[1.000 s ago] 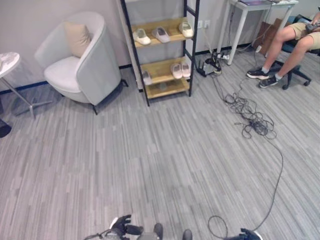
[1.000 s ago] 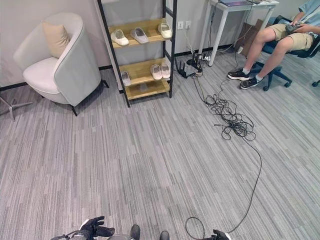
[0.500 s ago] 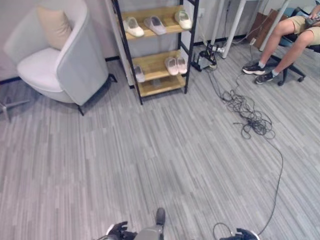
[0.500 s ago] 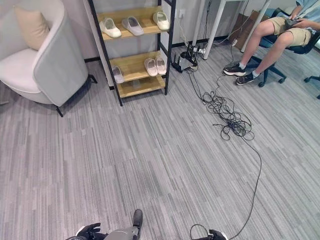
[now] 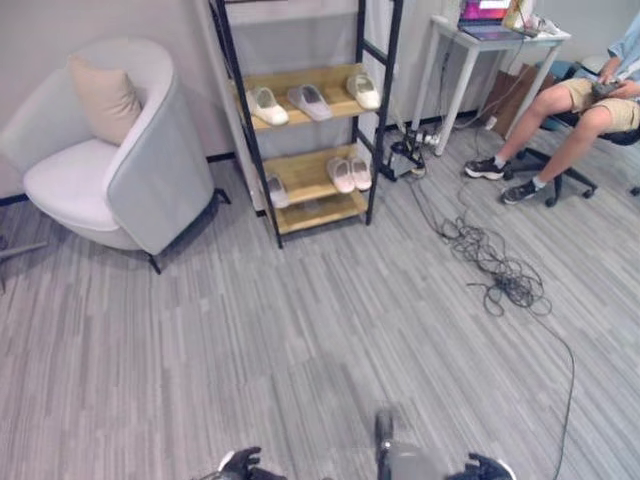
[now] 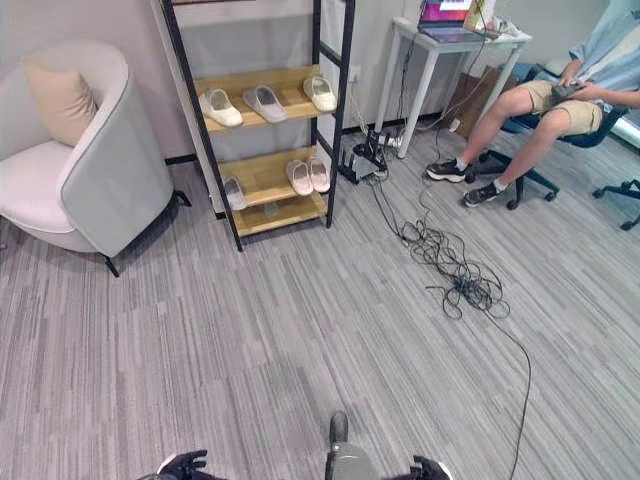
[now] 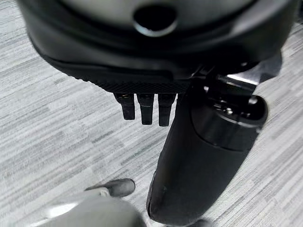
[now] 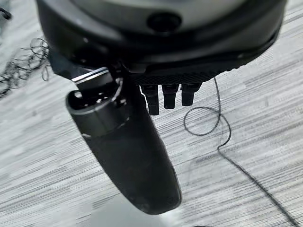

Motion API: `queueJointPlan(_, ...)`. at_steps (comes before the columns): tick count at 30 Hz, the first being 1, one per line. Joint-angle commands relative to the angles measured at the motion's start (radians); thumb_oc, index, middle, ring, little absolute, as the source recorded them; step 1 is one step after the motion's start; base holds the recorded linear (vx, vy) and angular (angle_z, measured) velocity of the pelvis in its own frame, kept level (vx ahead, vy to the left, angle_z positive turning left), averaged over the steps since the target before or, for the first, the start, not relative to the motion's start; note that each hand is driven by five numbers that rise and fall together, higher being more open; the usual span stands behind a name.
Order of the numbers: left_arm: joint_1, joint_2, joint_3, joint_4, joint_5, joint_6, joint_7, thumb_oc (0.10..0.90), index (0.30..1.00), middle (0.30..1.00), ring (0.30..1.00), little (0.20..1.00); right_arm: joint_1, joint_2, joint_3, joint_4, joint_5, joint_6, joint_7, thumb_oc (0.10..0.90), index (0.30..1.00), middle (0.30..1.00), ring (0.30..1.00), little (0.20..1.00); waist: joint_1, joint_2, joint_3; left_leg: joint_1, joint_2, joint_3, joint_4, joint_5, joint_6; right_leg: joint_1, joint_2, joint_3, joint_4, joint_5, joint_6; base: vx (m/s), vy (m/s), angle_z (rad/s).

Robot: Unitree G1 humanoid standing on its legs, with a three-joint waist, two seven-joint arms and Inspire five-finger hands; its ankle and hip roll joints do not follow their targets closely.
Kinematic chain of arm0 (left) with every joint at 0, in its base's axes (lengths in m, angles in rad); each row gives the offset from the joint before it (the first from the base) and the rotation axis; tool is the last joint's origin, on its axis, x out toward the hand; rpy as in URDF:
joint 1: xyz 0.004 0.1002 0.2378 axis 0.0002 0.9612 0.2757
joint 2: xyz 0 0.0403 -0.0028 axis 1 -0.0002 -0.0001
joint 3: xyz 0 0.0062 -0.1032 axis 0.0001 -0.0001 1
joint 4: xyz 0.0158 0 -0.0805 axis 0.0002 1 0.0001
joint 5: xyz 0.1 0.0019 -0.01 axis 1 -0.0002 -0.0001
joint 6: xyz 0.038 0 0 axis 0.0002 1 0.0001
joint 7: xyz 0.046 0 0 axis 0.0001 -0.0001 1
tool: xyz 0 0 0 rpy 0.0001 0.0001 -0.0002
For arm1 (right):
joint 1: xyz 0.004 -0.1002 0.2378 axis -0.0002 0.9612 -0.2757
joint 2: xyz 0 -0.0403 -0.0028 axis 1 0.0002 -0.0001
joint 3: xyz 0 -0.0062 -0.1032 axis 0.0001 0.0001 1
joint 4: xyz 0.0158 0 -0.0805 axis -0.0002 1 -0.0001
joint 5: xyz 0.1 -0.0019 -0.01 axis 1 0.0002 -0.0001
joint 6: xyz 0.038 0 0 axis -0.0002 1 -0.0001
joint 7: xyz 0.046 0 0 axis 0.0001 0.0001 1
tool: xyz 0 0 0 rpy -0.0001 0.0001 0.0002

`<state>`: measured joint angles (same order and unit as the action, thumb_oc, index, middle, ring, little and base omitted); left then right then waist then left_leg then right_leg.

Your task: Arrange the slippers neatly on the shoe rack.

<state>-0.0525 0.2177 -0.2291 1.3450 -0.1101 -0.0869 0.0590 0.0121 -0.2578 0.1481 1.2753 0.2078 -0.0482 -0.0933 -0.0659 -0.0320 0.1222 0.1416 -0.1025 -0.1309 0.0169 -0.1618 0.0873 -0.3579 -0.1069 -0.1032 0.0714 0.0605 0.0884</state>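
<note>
Both hands, left hand (image 5: 240,465) and right hand (image 5: 484,467), hang empty with relaxed fingers at the frame's lower edge. Slippers (image 5: 305,99) lie on the shoe rack (image 5: 300,85) at upper centre. They look light and soft, best gripped at the heel edge.

Both eye views look down from the head, well back across the grey floor (image 5: 300,330), facing the shoe rack (image 5: 300,130) against the wall; they share the rack, armchair (image 6: 90,190) and white desk (image 6: 440,40). Each wrist camera looks from very close along its own hand at the floor.
</note>
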Motion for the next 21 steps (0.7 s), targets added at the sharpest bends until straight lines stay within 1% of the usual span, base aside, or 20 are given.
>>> queueJointPlan(1, -0.023, 0.007, 0.0, -0.023, 0.041, -0.017, -0.01, 0.8, 0.9, 0.9, 0.9, 0.9, -0.042, -0.067, -0.007, -0.01, 0.011, -0.031, -0.003, 0.8, 0.9, 0.9, 0.9, 0.9, -0.009, 0.033, -0.014, 0.037, 0.098, -0.045, 0.098, 0.016, -0.134, 0.112, 0.04, -0.005, 0.024, 0.018, 0.02, 0.43, -0.263, 0.68)
queueJointPlan(2, -0.024, 0.006, -0.003, -0.023, 0.043, -0.017, -0.01, 0.8, 0.9, 0.9, 0.9, 0.9, -0.045, -0.068, -0.01, -0.012, 0.021, -0.034, -0.006, 0.8, 0.9, 0.9, 0.9, 0.9, -0.007, 0.035, -0.015, 0.009, 0.105, -0.035, 0.161, 0.062, -0.157, 0.135, 0.045, -0.012, 0.012, 0.011, 0.011, 0.24, -0.185, 0.67)
queueJointPlan(4, -0.026, 0.005, -0.004, -0.033, 0.032, -0.018, -0.008, 0.8, 0.9, 0.9, 0.9, 0.9, -0.05, -0.068, -0.011, -0.021, 0.047, -0.049, -0.01, 0.8, 0.9, 0.9, 0.9, 0.9, 0.001, 0.023, -0.004, -0.076, 0.119, -0.006, 0.331, 0.167, -0.185, 0.193, 0.047, -0.008, -0.01, -0.013, -0.02, 0.31, -0.281, 0.46)
queueJointPlan(5, -0.035, 0.008, -0.006, -0.042, 0.015, -0.012, -0.006, 0.8, 0.9, 0.9, 0.9, 0.9, -0.056, -0.068, -0.012, -0.015, 0.072, -0.047, -0.018, 0.8, 0.9, 0.9, 0.9, 0.9, 0.018, -0.006, 0.017, -0.169, 0.151, 0.057, 0.482, 0.223, -0.176, 0.263, 0.056, 0.002, -0.022, -0.055, -0.062, 0.42, -0.355, 0.13)
queueJointPlan(6, -0.036, 0.008, -0.009, -0.044, 0.015, -0.01, -0.006, 0.8, 0.9, 0.9, 0.9, 0.9, -0.058, -0.07, -0.012, -0.013, 0.075, -0.043, -0.019, 0.8, 0.9, 0.9, 0.9, 0.9, 0.023, -0.014, 0.023, -0.198, 0.163, 0.084, 0.502, 0.23, -0.172, 0.284, 0.051, 0.001, -0.024, -0.066, -0.066, 0.44, -0.332, -0.06)
queueJointPlan(7, -0.038, 0.008, -0.012, -0.044, 0.015, -0.009, -0.007, 0.8, 0.9, 0.9, 0.9, 0.9, -0.06, -0.072, -0.011, -0.012, 0.079, -0.041, -0.019, 0.8, 0.9, 0.9, 0.9, 0.9, 0.03, -0.021, 0.025, -0.229, 0.157, 0.107, 0.496, 0.203, -0.161, 0.304, 0.051, 0.004, -0.027, -0.079, -0.07, 0.21, -0.108, 0.12)
queueJointPlan(8, -0.038, 0.008, -0.013, -0.044, 0.015, -0.009, -0.007, 0.8, 0.9, 0.9, 0.9, 0.9, -0.06, -0.072, -0.011, -0.012, 0.079, -0.042, -0.019, 0.8, 0.9, 0.9, 0.9, 0.9, 0.033, -0.018, 0.027, -0.228, 0.16, 0.109, 0.503, 0.197, -0.16, 0.306, 0.054, 0.005, -0.026, -0.081, -0.069, 0.32, -0.118, -0.02)
queueJointPlan(9, -0.04, 0.007, -0.023, -0.048, 0.016, -0.012, -0.008, 0.8, 0.9, 0.9, 0.9, 0.9, -0.061, -0.073, -0.006, -0.016, 0.082, -0.041, -0.016, 0.8, 0.9, 0.9, 0.9, 0.9, 0.052, -0.029, 0.029, -0.322, 0.111, 0.13, 0.483, 0.16, -0.146, 0.348, 0.056, 0.023, -0.043, -0.099, -0.069, 0.36, -0.085, -0.07)
queueJointPlan(11, -0.04, 0.006, -0.031, -0.049, 0.023, -0.014, -0.012, 0.8, 0.9, 0.9, 0.9, 0.9, -0.058, -0.078, -0.003, -0.02, 0.08, -0.043, -0.017, 0.8, 0.9, 0.9, 0.9, 0.9, 0.068, -0.024, 0.026, -0.376, 0.103, 0.166, 0.391, 0.124, -0.14, 0.39, 0.066, 0.024, -0.066, -0.127, -0.058, 0.36, -0.055, -0.14)
queueJointPlan(12, -0.039, 0.006, -0.032, -0.05, 0.023, -0.014, -0.012, 0.8, 0.9, 0.9, 0.9, 0.9, -0.057, -0.078, -0.004, -0.02, 0.079, -0.043, -0.017, 0.8, 0.9, 0.9, 0.9, 0.9, 0.07, -0.025, 0.027, -0.373, 0.103, 0.168, 0.393, 0.12, -0.139, 0.394, 0.065, 0.025, -0.067, -0.129, -0.057, 0.37, 0.015, -0.04)
queueJointPlan(13, -0.035, 0.006, -0.029, -0.05, 0.023, -0.014, -0.012, 0.8, 0.9, 0.9, 0.9, 0.9, -0.055, -0.078, 0.0, -0.021, 0.073, -0.043, -0.018, 0.8, 0.9, 0.9, 0.9, 0.9, 0.091, -0.009, 0.024, -0.42, 0.09, 0.173, 0.269, 0.156, -0.139, 0.431, 0.091, 0.042, -0.078, -0.156, -0.051, 0.4, 0.024, -0.02)
queueJointPlan(15, -0.031, 0.006, -0.028, -0.05, 0.026, -0.015, -0.012, 0.8, 0.9, 0.9, 0.9, 0.9, -0.054, -0.075, 0.001, -0.024, 0.07, -0.045, -0.019, 0.8, 0.9, 0.9, 0.9, 0.9, 0.111, 0.004, 0.021, -0.437, 0.088, 0.174, 0.159, 0.222, -0.147, 0.478, 0.115, 0.064, -0.09, -0.182, -0.046, 0.48, 0.04, -0.06)
queueJointPlan(16, -0.027, 0.007, -0.026, -0.048, 0.027, -0.015, -0.012, 0.8, 0.9, 0.9, 0.9, 0.9, -0.053, -0.074, 0.0, -0.024, 0.069, -0.045, -0.02, 0.8, 0.9, 0.9, 0.9, 0.9, 0.119, 0.009, 0.018, -0.446, 0.095, 0.188, 0.121, 0.258, -0.149, 0.504, 0.123, 0.073, -0.091, -0.197, -0.046, 0.3, 0.036, -0.17)
queueJointPlan(17, -0.026, 0.007, -0.026, -0.048, 0.027, -0.015, -0.012, 0.8, 0.9, 0.9, 0.9, 0.9, -0.052, -0.073, 0.0, -0.024, 0.069, -0.045, -0.02, 0.8, 0.9, 0.9, 0.9, 0.9, 0.119, 0.007, 0.02, -0.442, 0.093, 0.19, 0.117, 0.259, -0.149, 0.507, 0.12, 0.074, -0.091, -0.199, -0.045, 0.43, 0.077, -0.34)
queueJointPlan(18, -0.016, 0.01, -0.019, -0.048, 0.025, -0.015, -0.012, 0.8, 0.9, 0.9, 0.9, 0.9, -0.049, -0.07, 0.002, -0.022, 0.064, -0.044, -0.02, 0.8, 0.9, 0.9, 0.9, 0.9, 0.137, 0.009, 0.015, -0.477, 0.097, 0.218, 0.098, 0.286, -0.148, 0.544, 0.128, 0.101, -0.081, -0.221, -0.049, 0.29, 0.056, -0.31)
queueJointPlan(19, -0.016, 0.01, -0.019, -0.048, 0.025, -0.015, -0.012, 0.8, 0.9, 0.9, 0.9, 0.9, -0.049, -0.07, 0.002, -0.023, 0.064, -0.044, -0.02, 0.8, 0.9, 0.9, 0.9, 0.9, 0.138, 0.006, 0.015, -0.476, 0.095, 0.221, 0.098, 0.285, -0.148, 0.545, 0.126, 0.102, -0.08, -0.223, -0.049, 0.61, 0.14, -0.33)
queueJointPlan(20, 0.001, 0.012, -0.003, -0.036, 0.029, -0.009, -0.017, 0.8, 0.9, 0.9, 0.9, 0.9, -0.042, -0.064, 0.0, -0.018, 0.044, -0.04, -0.013, 0.8, 0.9, 0.9, 0.9, 0.9, 0.152, 0.001, -0.011, -0.458, 0.096, 0.213, 0.082, 0.281, -0.13, 0.58, 0.121, 0.117, -0.058, -0.254, -0.04, 0.33, 0.083, -0.32)
queueJointPlan(21, 0.001, 0.012, -0.003, -0.036, 0.029, -0.009, -0.017, 0.8, 0.9, 0.9, 0.9, 0.9, -0.042, -0.064, 0.0, -0.018, 0.044, -0.04, -0.013, 0.8, 0.9, 0.9, 0.9, 0.9, 0.152, 0.001, -0.011, -0.458, 0.096, 0.213, 0.082, 0.28, -0.13, 0.58, 0.121, 0.117, -0.058, -0.254, -0.04, 0.43, 0.126, -0.4)
